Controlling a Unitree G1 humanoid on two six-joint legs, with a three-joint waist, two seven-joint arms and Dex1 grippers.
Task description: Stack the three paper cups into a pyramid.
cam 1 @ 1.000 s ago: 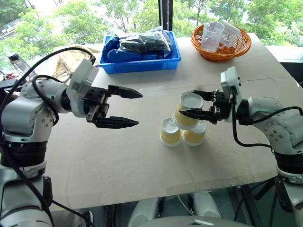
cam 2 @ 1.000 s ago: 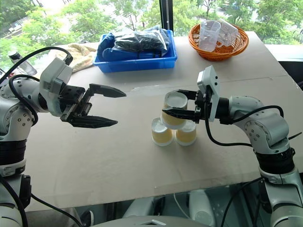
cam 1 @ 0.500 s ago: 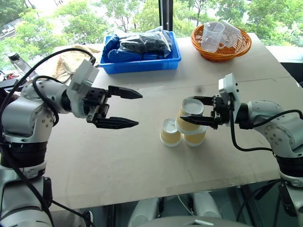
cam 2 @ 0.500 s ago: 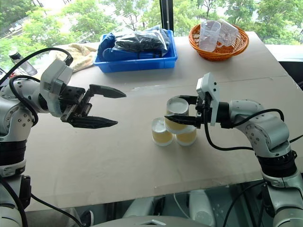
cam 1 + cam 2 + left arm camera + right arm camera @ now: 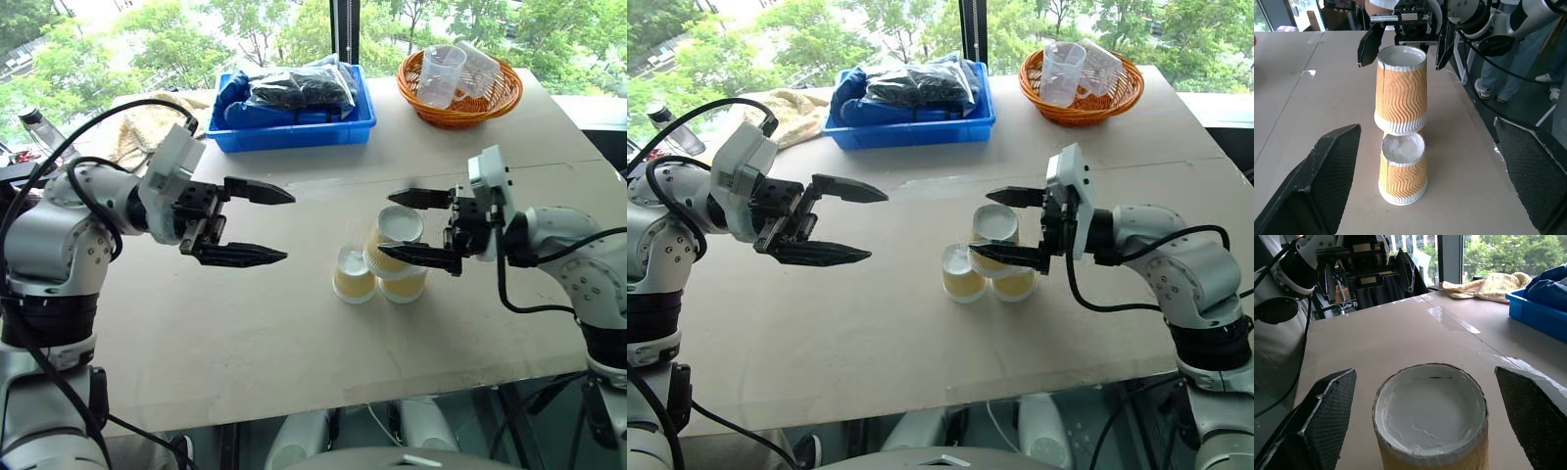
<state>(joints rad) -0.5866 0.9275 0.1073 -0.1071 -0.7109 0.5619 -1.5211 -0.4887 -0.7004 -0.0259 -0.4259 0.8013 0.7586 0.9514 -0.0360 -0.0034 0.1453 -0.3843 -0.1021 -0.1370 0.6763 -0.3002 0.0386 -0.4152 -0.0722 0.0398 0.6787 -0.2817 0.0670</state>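
Observation:
Three tan-yellow paper cups stand upside down mid-table as a pyramid. Two base cups sit side by side, and the top cup rests across them, white base up. My right gripper is open, one finger on each side of the top cup, apart from its walls. The right wrist view looks down on that cup between the two fingers. My left gripper hangs open and empty to the left of the stack, pointing at it. In the left wrist view the top cup stands on a lower one.
A blue bin with a dark bag stands at the back. A wicker basket holding clear plastic cups is at the back right. A tan cloth lies at the back left. The table's front edge runs below the stack.
My right gripper has opened and let go of the top cup, which now rests on the two lower cups. The right hand drew back slightly to the right. The left arm has not moved.

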